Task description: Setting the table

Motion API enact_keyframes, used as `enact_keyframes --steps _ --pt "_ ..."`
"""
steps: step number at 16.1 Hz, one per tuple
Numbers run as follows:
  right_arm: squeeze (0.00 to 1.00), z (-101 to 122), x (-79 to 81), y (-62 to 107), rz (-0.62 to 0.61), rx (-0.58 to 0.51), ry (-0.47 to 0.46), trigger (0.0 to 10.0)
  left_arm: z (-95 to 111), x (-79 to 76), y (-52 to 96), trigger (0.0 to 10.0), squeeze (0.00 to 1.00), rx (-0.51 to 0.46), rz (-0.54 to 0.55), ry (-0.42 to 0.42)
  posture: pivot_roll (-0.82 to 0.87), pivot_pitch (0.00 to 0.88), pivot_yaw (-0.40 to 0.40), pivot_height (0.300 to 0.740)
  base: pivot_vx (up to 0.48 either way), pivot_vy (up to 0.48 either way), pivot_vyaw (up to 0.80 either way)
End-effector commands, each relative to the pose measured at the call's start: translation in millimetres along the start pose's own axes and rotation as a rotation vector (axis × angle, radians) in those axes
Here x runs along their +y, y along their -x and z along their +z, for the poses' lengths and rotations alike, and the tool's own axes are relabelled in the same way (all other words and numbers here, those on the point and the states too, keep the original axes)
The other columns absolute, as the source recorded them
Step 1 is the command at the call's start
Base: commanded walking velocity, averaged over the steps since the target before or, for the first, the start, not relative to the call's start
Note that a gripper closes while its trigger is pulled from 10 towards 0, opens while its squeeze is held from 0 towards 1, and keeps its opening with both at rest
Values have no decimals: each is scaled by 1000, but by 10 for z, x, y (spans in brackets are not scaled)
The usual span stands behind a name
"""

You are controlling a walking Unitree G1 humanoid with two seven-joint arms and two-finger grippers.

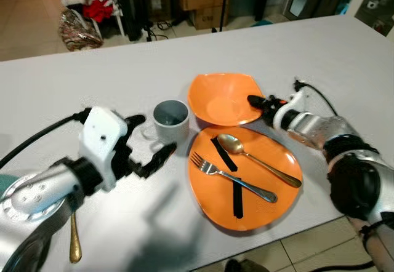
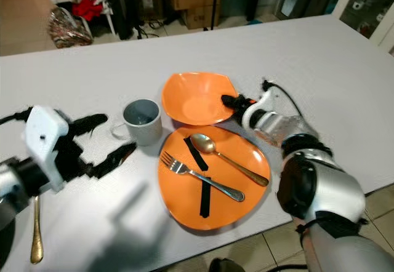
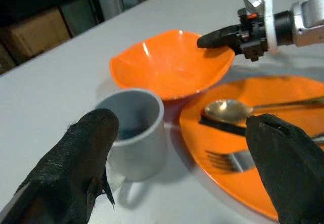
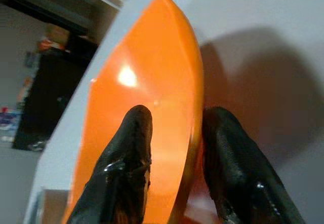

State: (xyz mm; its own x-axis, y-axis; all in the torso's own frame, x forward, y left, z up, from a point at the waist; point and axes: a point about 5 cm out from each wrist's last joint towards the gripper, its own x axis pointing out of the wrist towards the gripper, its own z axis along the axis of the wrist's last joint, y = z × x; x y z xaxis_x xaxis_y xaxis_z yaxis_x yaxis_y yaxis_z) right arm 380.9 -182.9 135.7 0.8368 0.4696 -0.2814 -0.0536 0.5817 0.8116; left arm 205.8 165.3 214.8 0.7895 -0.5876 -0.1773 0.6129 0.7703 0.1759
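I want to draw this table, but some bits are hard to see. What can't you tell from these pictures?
- Gold utensil: its top end is hidden under the left arm.
- Orange bowl: its rim lies between the right gripper fingers, but how firmly they pinch it cannot be seen.
- Black strips on the orange plate: what they are is unclear.

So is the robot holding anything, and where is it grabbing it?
Yes. The right gripper pinches the orange bowl by its rim, one finger inside and one outside. The left gripper is open, holding nothing, near the grey mug.
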Motion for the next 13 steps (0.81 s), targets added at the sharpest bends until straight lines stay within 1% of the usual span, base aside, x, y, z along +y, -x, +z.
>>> enact_keyframes --steps 1,3,4,6,7,8,10,11,13 --pt "1000 79 7 50 48 -29 -19 10000 2 4 -21 10000 0 -10 4 -9 173 0 16 740 0 0 0" --pt "1000 140 27 101 101 -27 -25 10000 2 4 -57 10000 0 -27 -2 -3 150 0 16 740 0 0 0" --pt "1000 185 8 176 150 -21 -46 10000 -24 -21 -102 10000 0 -43 -18 20 118 0 17 740 0 0 0" --pt "1000 181 -39 225 165 -8 -57 10000 -61 -42 -138 10000 0 -51 -24 36 99 0 21 740 0 0 0" --pt "1000 147 -115 284 178 14 -62 10000 -109 -65 -193 10000 0 -60 -17 66 79 0 28 740 0 0 0" --pt "1000 133 -155 340 203 28 -68 10000 -141 -75 -224 10000 0 -65 -5 86 77 0 27 740 0 0 0" --pt "1000 133 -170 428 263 35 -69 10000 -161 -57 -229 10000 0 -72 29 102 60 0 29 740 0 0 0" --pt "1000 108 -175 534 303 47 -34 10000 -175 -13 -239 10000 0 -90 97 120 58 0 28 740 0 0 0" --pt "1000 117 -122 640 289 2 83 10000 -174 36 -234 10000 0 -109 184 124 60 0 14 740 0 0 0"
